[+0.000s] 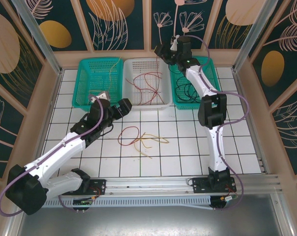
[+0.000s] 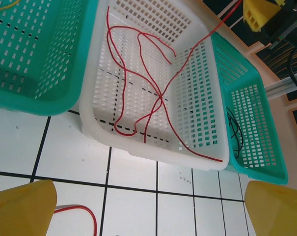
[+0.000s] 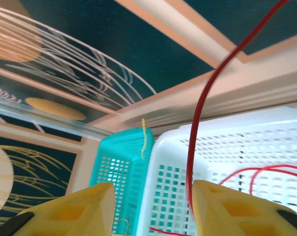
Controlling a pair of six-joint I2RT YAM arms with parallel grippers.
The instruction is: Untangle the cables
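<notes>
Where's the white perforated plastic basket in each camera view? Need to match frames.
Top external: white perforated plastic basket at upper centre, the middle one of three baskets.
Left wrist: the basket fills the upper centre, seen at a slant.
Right wrist: the basket is at lower right, seen from low down.
Shared landmark: the teal plastic basket beside it on the left of each picture.

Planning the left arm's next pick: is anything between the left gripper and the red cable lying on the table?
Nothing visible. The left gripper, jaws open, hovers above bare tiles. The red cable lies on them close by, apart from the white basket.
</notes>
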